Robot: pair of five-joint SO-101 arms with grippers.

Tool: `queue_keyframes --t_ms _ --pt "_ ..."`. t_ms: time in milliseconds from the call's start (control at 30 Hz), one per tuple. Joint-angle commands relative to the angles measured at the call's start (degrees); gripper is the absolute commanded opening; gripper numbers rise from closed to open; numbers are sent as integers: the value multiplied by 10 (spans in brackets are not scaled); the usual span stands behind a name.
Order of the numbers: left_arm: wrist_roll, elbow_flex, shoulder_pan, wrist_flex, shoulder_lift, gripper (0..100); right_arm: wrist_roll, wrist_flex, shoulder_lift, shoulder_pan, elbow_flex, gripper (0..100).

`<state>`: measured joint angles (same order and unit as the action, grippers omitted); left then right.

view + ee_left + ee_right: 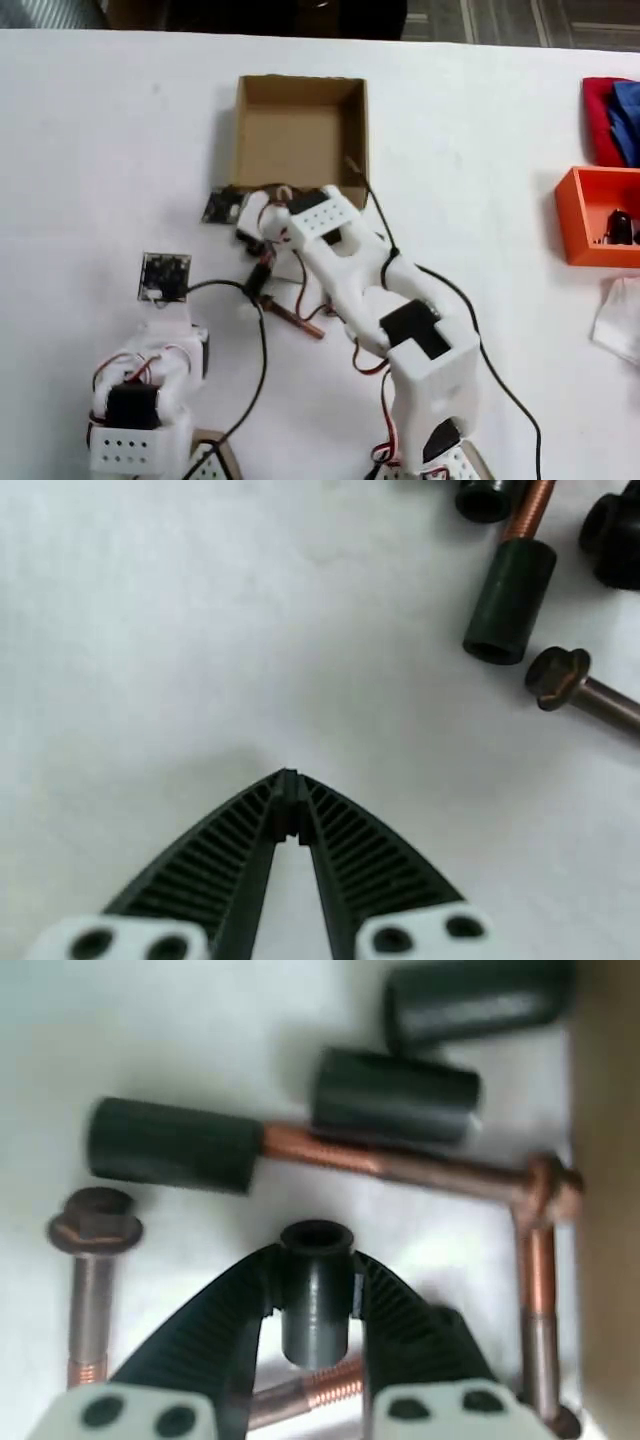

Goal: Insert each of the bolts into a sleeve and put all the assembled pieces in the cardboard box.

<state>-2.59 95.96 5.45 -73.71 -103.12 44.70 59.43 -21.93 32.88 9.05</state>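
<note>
White surface (90,130): your right jaws clamp a black sleeve (315,1300), likely stiff and slick; left jaws closed, empty. Take the loose bolt (90,1290) by its shank.

I'm looking at a white table (100,120); a cardboard box (300,135) is sitting just beyond the right gripper (315,1280), black sleeves (395,1095) and copper bolts (90,1290) are lying scattered ahead of its fingertips, and an orange bin (568,215) is resting well off to its right
</note>
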Motion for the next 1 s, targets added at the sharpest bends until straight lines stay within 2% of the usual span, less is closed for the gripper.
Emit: queue_keyframes --t_ms 0,233,600,967 --pt "-2 12 4 9 0 28 -33 14 80 -39 -6 20" --pt "-2 12 4 9 0 28 -39 59 248 -26 38 20" --pt "-2 12 4 9 0 28 -79 57 471 -44 159 20" --pt "-2 12 4 9 0 28 -149 32 609 -161 211 20"
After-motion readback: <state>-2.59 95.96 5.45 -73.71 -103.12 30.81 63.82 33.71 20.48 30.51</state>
